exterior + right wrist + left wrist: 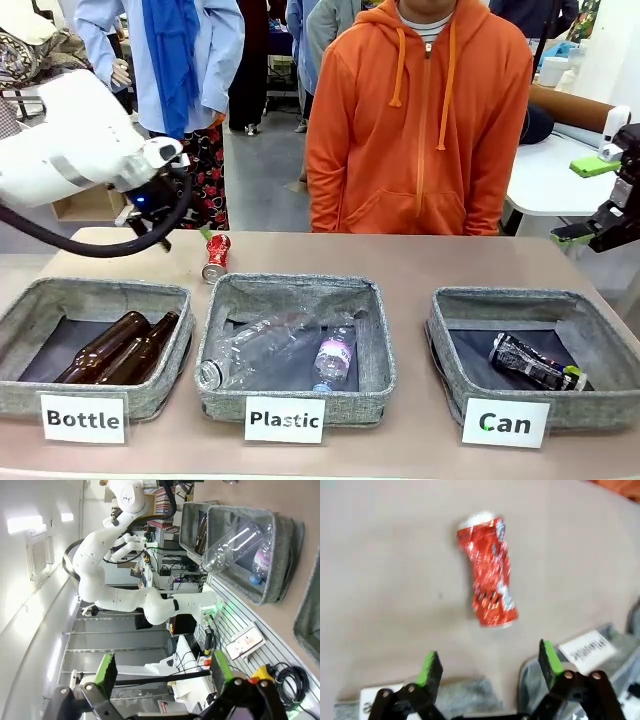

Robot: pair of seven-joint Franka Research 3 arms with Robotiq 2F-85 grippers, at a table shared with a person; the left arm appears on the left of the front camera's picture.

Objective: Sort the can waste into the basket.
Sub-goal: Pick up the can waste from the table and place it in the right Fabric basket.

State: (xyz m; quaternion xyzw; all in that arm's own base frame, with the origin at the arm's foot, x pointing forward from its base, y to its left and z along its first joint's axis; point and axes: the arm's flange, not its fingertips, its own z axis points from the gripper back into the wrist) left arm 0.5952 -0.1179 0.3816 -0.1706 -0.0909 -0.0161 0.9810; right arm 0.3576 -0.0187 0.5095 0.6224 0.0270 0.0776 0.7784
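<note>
One of the two cans is already sorted, so the job looks about half done. Across the near edge of the tabletop (420,255) stand three grey baskets in a row; the one labelled "Can" (455,340), at the right, is the target. The "Plastic" basket (375,340) in the middle holds clear bottles and the "Bottle" basket (25,315) at the left holds brown glass ones; neither needs touching.

The left arm reaches in over the far left of the tabletop, and the left gripper (490,667) hangs above the red can with its fingers spread wide and nothing between them. The right gripper (162,672) is drawn back at the right edge of the scene, its fingers likewise wide apart and empty, pointing sideways in toward the table.

The black can (535,362) lies on the dark lining inside the "Can" basket. The red can (216,256) lies crushed on the bare tabletop, just behind the gap between the "Bottle" and "Plastic" baskets, well apart from the "Can" basket. What is left, by my reading: grasp the red can, carry it across to the right and drop it beside the black one.
</note>
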